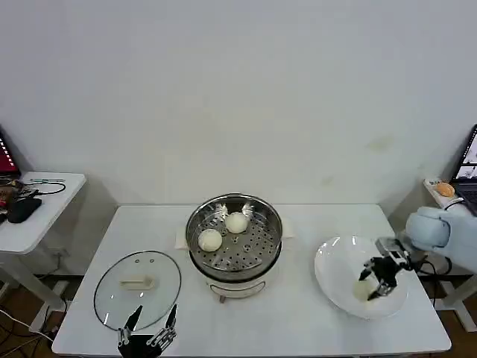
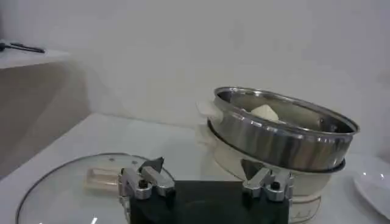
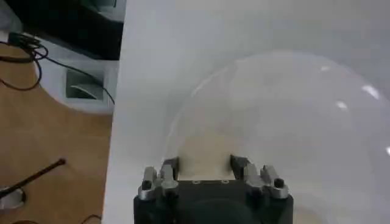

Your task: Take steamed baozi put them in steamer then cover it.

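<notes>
The steel steamer (image 1: 257, 250) stands mid-table on its white base, with two steamed baozi (image 1: 210, 239) (image 1: 237, 222) on its perforated floor. From the left wrist view I see the steamer (image 2: 280, 131) with one baozi (image 2: 265, 112) above its rim. The glass cover (image 1: 138, 287) lies flat to the left, handle up. My left gripper (image 1: 149, 328) hovers open at the cover's near edge; the cover (image 2: 67, 185) lies just beyond its gripper (image 2: 204, 170). My right gripper (image 1: 375, 283) is down in the white plate (image 1: 335, 261), shut on a baozi (image 1: 362, 291). That baozi (image 3: 204, 149) fills the gap in the gripper (image 3: 204, 162).
A white side table (image 1: 33, 216) with cables stands at far left. A second side table (image 1: 447, 195) holding an orange object is at far right. The plate (image 3: 292, 115) sits close to the table's right edge, with wooden floor (image 3: 49, 140) beyond.
</notes>
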{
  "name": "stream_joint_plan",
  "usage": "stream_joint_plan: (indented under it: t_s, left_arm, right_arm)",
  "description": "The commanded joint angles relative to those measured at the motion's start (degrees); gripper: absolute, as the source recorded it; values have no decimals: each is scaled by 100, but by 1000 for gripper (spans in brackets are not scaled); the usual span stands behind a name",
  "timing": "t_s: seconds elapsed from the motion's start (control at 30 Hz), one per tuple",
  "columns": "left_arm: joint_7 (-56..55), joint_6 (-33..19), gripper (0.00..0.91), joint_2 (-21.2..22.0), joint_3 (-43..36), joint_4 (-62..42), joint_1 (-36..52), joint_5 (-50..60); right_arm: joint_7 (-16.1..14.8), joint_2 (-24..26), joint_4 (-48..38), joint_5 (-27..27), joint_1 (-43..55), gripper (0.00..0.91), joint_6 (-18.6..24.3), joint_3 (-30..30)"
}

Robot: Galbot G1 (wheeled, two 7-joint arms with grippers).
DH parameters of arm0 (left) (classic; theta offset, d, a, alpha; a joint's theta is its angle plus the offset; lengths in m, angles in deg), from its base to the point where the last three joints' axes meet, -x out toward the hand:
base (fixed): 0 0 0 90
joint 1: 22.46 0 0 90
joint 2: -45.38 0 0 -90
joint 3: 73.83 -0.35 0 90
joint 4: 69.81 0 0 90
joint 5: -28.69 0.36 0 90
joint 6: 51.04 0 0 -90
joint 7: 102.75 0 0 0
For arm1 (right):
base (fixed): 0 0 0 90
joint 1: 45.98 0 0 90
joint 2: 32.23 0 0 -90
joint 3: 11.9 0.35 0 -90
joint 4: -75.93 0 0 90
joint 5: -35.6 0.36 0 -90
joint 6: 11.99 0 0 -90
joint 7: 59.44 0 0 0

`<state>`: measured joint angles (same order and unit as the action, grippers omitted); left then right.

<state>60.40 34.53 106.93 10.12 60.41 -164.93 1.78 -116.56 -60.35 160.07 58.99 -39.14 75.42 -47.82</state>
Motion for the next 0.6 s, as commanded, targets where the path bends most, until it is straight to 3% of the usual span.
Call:
stream_joint_plan:
  t_s: [0.03,0.33,0.6]
  left_arm:
    - [2,-1,907,-13,-19,-6,-2,0]
    - [-6,-9,907,-72,-45,-20,-35,-18]
    - [-16,-10,907,-82,-66,-38,-23,-33]
  right_arm:
    - [-15,-85,305,81,910,595,118,-111]
    - [-73,-777,376,39,1745,595,710,-74]
    - [27,-1492,236,29,1576,595,1012,561]
